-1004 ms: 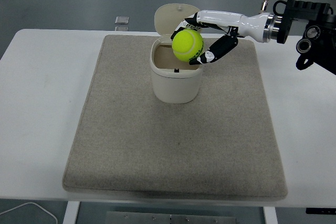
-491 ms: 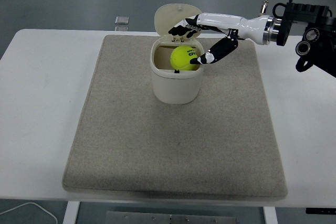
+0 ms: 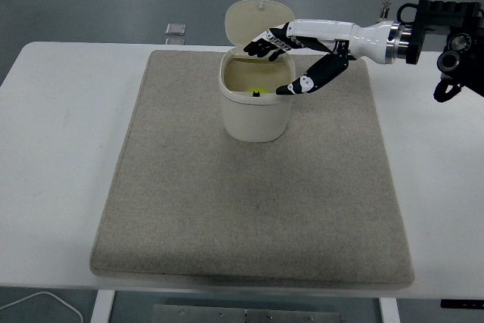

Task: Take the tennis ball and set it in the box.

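A cream box (image 3: 255,117) with its hinged lid (image 3: 253,20) tipped back stands on the far middle of a grey mat (image 3: 249,187). Only a sliver of the yellow-green tennis ball (image 3: 257,89) shows deep inside it, below the rim. My right hand (image 3: 278,63) hovers over the box's right rim with its fingers (image 3: 266,41) spread and the thumb (image 3: 302,82) apart, holding nothing. The left arm is out of sight.
A small grey square object (image 3: 175,29) lies beyond the white table's far edge, behind the mat's far left corner. The right arm's black wrist housing (image 3: 446,24) and cable hang over the table's far right.
The ball left the right hand and dropped into the box, from above the rim to almost out of sight. The fingers spread apart and the hand stayed at about the same height.
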You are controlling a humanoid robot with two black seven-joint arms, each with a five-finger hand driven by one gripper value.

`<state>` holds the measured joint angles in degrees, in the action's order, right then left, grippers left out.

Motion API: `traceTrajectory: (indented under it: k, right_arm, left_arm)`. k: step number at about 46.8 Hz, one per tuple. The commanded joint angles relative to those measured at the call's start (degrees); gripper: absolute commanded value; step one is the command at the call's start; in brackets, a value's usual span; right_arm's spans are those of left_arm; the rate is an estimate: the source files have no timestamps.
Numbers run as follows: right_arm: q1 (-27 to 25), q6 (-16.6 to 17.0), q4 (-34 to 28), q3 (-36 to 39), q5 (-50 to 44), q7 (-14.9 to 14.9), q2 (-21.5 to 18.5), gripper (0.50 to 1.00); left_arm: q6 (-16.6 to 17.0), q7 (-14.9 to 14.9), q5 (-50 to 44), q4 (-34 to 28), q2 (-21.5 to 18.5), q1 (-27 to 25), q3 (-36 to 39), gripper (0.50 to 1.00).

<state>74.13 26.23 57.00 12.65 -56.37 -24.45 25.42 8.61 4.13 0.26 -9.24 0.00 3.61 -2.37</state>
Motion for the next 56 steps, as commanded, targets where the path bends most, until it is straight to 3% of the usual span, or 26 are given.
traceTrajectory:
  k: [1, 8, 13, 27, 36, 40, 56]
  right_arm:
    - [0.14, 3.82, 0.13, 0.01, 4.77, 0.01, 1.82, 0.852]
    - [-0.04, 8.57, 0.13, 0.01, 11.72, 0.10, 4.55, 0.856]
    - [-0.39, 8.77, -0.05, 0.01, 15.15, 0.45, 5.96, 0.899]
    - [-5.31, 7.61, -1.10, -0.08, 29.20, 2.30, 7.63, 0.901]
    - [-8.56, 0.59, -4.09, -0.17, 37.03, 6.07, 6.14, 0.903]
    - [-9.88, -2.67, -4.61, -0.17, 40.02, 6.25, 5.43, 0.905]
    - [-13.66, -10.49, -7.60, -0.08, 50.30, 6.25, 1.92, 0.911]
  left_arm:
    - [0.00, 0.00, 0.00, 0.01, 0.00, -0.01, 0.00, 0.996]
    - [0.00, 0.00, 0.00, 0.01, 0.00, -0.01, 0.00, 0.996]
    - [0.00, 0.00, 0.00, 0.01, 0.00, -0.01, 0.00, 0.996]
    - [0.00, 0.00, 0.00, 0.01, 0.00, -0.01, 0.00, 0.996]
    - [0.00, 0.00, 0.00, 0.01, 0.00, -0.01, 0.00, 0.996]
    - [0.00, 0.00, 0.00, 0.01, 0.00, -0.01, 0.00, 0.996]
    - [0.00, 0.00, 0.00, 0.01, 0.00, -0.01, 0.00, 0.996]
